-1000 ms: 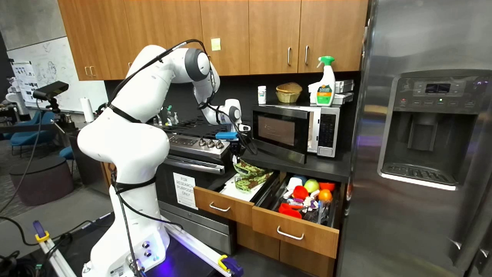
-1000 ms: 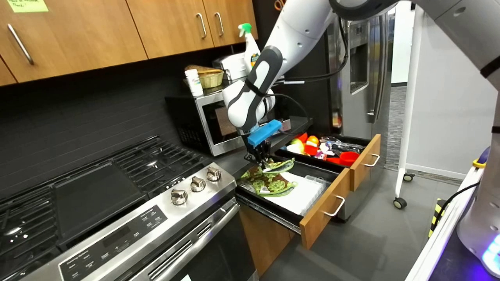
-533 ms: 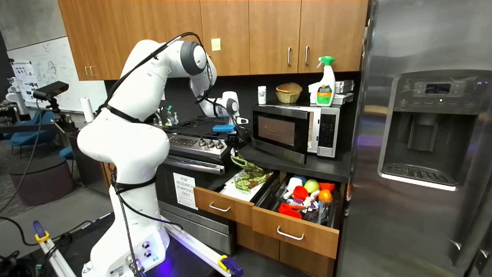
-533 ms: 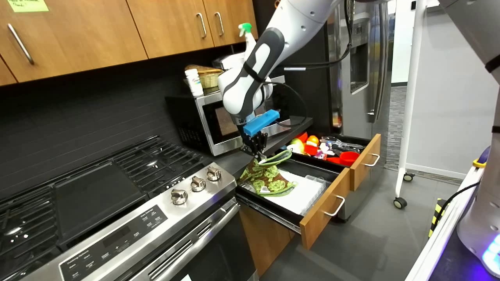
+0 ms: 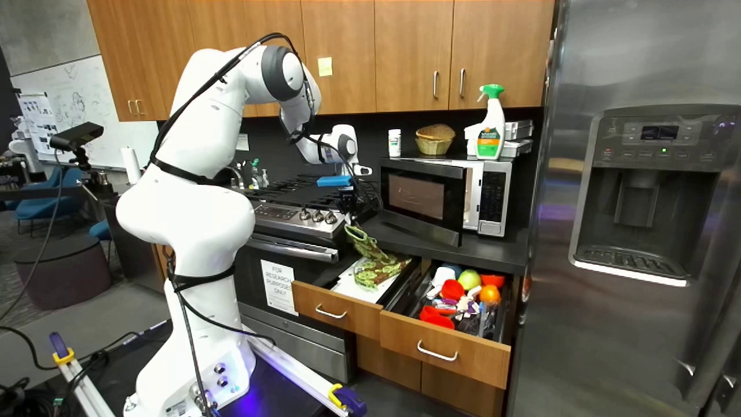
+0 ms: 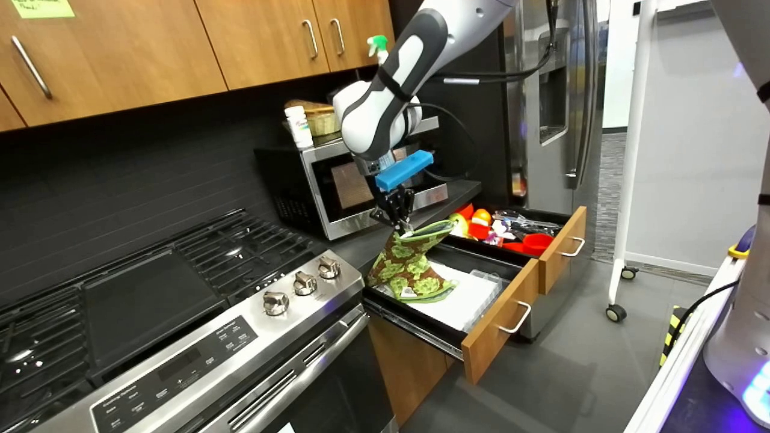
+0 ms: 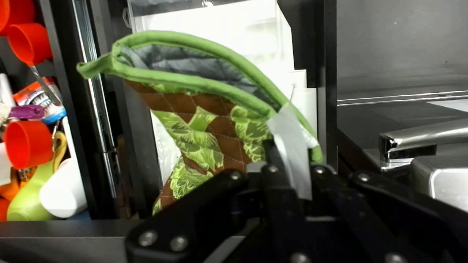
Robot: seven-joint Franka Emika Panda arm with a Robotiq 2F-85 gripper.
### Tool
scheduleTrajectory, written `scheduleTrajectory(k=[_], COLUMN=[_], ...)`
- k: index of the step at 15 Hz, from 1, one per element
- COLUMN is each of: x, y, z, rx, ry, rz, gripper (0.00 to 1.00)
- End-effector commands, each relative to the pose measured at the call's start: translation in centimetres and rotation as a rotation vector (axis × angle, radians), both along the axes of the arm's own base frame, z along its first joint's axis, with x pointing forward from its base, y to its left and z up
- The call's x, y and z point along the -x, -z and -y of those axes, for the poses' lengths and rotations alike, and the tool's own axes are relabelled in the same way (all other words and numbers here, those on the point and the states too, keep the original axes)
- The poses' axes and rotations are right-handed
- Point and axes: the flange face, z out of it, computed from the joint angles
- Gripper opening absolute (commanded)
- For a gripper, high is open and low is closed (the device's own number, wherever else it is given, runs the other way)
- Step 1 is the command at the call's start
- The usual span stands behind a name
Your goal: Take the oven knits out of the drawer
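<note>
Risen since a second ago, the black two-fingered claw point(image 6: 404, 231) holds the soft, quilted green-and-brown mitt point(image 6: 409, 264) by one corner of its cuff point(image 7: 186, 80). The mitt hangs just below, long axis slanting down into the wide, silver-handled brown wooden drawer point(image 6: 490, 337), so I'd judge the pull must go upward; the cuff's free corner points toward the neighbouring brown wooden drawer point(image 6: 552, 264).
</note>
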Motion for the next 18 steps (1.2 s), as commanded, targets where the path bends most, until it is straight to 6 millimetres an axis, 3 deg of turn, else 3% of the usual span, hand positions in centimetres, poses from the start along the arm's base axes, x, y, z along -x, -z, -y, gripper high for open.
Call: scheduleTrajectory(k=[1, 9, 18], x=[1.6, 2.6, 2.5], y=[-2.4, -3.9, -5.1], z=[0.9, 0.8, -1.3], rx=[0.007, 0.009, -0.018], ry=[0.003, -0.006, -0.048], rz=[-0.014, -0.041, -0.051], gripper=[0.03, 0.03, 0.03])
